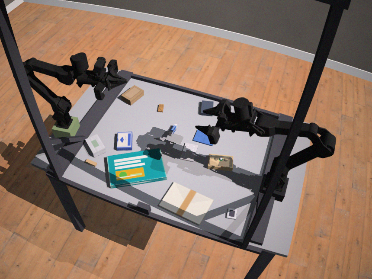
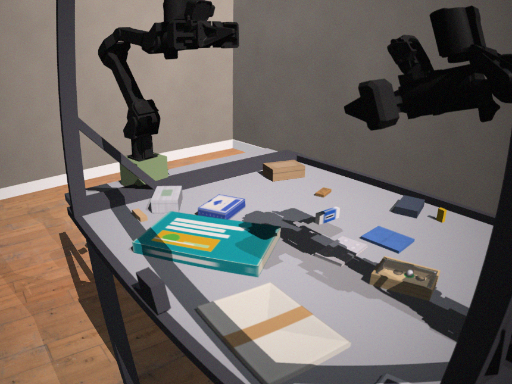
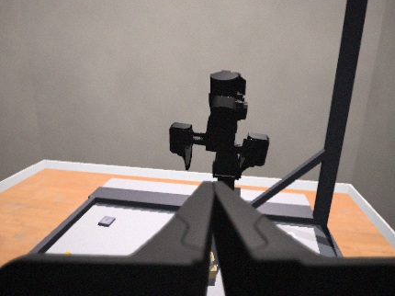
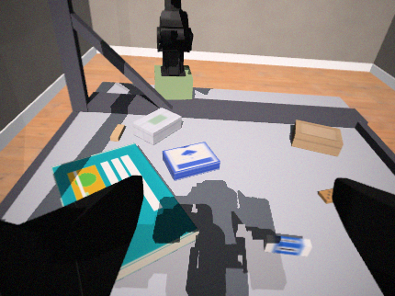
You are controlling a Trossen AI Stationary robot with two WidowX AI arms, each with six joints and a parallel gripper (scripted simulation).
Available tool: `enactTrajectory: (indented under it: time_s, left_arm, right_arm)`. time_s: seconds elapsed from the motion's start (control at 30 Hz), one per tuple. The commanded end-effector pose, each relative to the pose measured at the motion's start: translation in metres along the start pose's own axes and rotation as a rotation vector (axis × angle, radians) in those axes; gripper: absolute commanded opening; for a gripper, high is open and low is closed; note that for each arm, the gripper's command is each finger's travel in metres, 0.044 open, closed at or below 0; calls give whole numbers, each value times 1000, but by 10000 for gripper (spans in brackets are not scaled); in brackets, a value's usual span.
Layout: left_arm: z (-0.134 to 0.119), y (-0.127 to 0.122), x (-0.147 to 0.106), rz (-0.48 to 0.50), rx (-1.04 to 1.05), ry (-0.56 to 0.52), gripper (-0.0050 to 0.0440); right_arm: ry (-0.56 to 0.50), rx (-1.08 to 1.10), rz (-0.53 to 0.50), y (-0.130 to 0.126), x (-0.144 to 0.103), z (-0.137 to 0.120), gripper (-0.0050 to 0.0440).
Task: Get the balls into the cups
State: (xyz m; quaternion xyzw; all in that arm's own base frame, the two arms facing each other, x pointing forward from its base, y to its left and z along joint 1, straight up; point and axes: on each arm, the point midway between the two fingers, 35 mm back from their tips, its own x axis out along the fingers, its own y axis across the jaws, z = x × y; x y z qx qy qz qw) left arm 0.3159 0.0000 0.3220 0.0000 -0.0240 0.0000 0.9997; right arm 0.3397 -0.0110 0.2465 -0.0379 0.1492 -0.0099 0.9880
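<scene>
The covered wooden puzzle [image 1: 220, 162] lies flat on the table near the right side, also in the exterior view [image 2: 404, 276]. A white ball sits in its green cup; the orange cup is too small to make out. My right gripper [image 1: 207, 119] is open and empty, raised high above the table, well clear of the puzzle; it also shows in the exterior view [image 2: 367, 106]. My left gripper [image 1: 122, 80] is shut and empty, held high over the far left corner, also in the exterior view [image 2: 232, 34].
A teal book [image 1: 135, 168], a cream booklet [image 1: 186, 202], a blue-white box [image 1: 124, 140], a white box [image 1: 95, 145], a cardboard box [image 1: 132, 94], a blue pad [image 1: 202, 137], a grey block [image 1: 205, 107] and small pieces lie across the table. Dark frame posts stand at the corners.
</scene>
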Motion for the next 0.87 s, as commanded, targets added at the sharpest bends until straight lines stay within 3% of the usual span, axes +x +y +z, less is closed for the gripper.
enactTrajectory:
  time_s: [0.0,0.17,0.43,0.57,0.83]
  left_arm:
    - [11,0,-2,0,0,-24,-50]
    - [16,0,-2,0,0,-36,-50]
    - [11,0,-2,0,0,-27,-50]
    - [12,0,-2,0,0,-27,-50]
    - [12,0,-2,0,0,-27,-50]
  right_arm:
    - [-199,42,3,3,-24,39,395]
    - [-348,85,20,7,-45,63,395]
    - [-351,77,17,6,-47,64,395]
    - [-385,78,17,4,-53,79,395]
    - [-372,78,19,4,-50,75,395]
